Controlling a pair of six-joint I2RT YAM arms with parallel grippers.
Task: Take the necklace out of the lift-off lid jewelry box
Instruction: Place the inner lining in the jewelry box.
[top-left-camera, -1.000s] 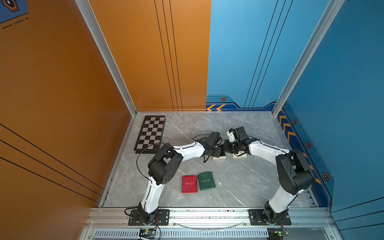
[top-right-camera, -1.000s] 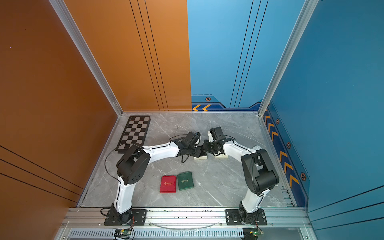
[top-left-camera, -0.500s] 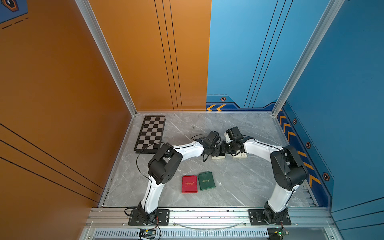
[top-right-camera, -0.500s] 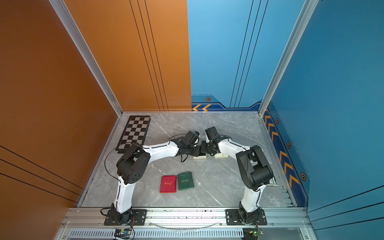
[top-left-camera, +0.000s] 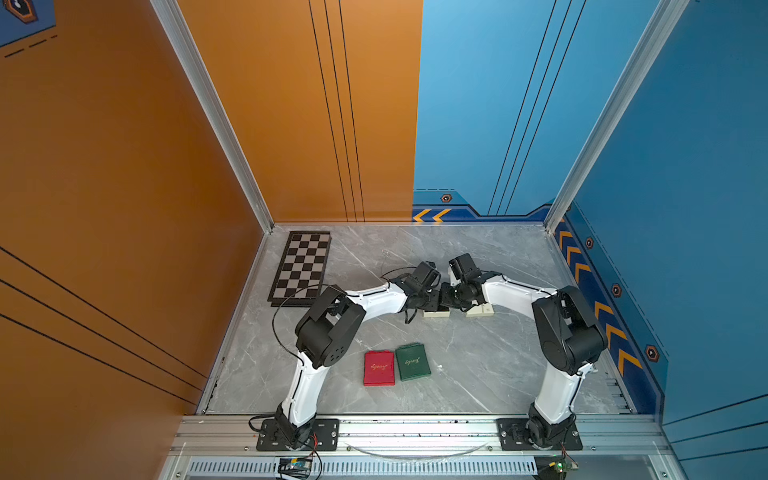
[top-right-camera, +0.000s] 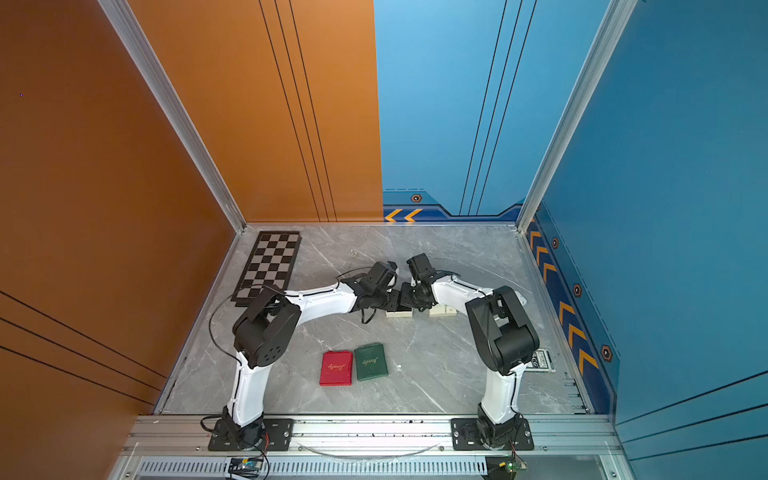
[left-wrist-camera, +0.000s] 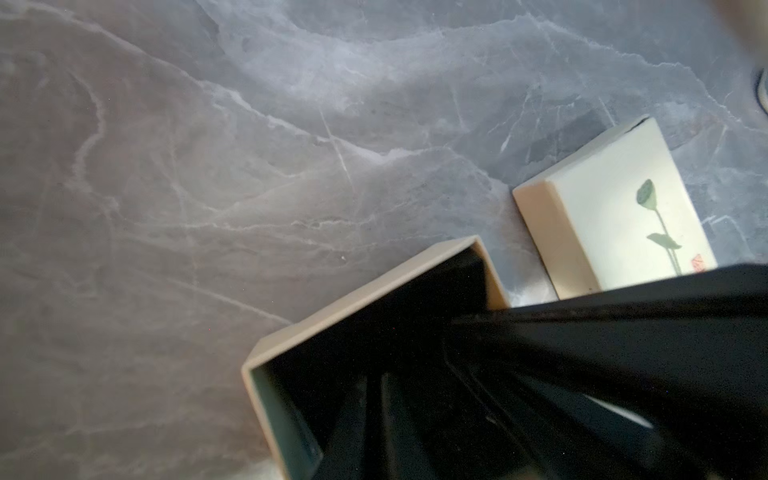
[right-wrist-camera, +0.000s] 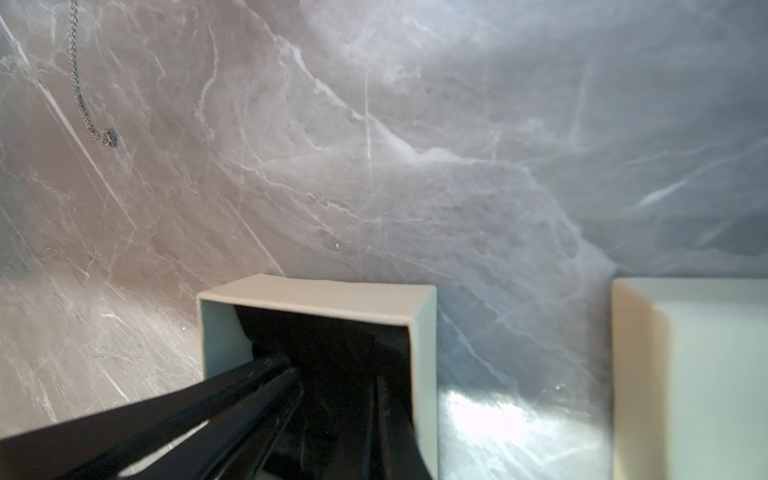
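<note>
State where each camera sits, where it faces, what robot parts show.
Top views: high above the base rail, looking down at the table; left arm, right arm, left tool and right tool at the open box.
Left wrist: on the left arm, looking into the box; both tools show.
Right wrist: on the right arm, facing the box; both tools, a chain.
Shared: both wrist views show box and lid.
</note>
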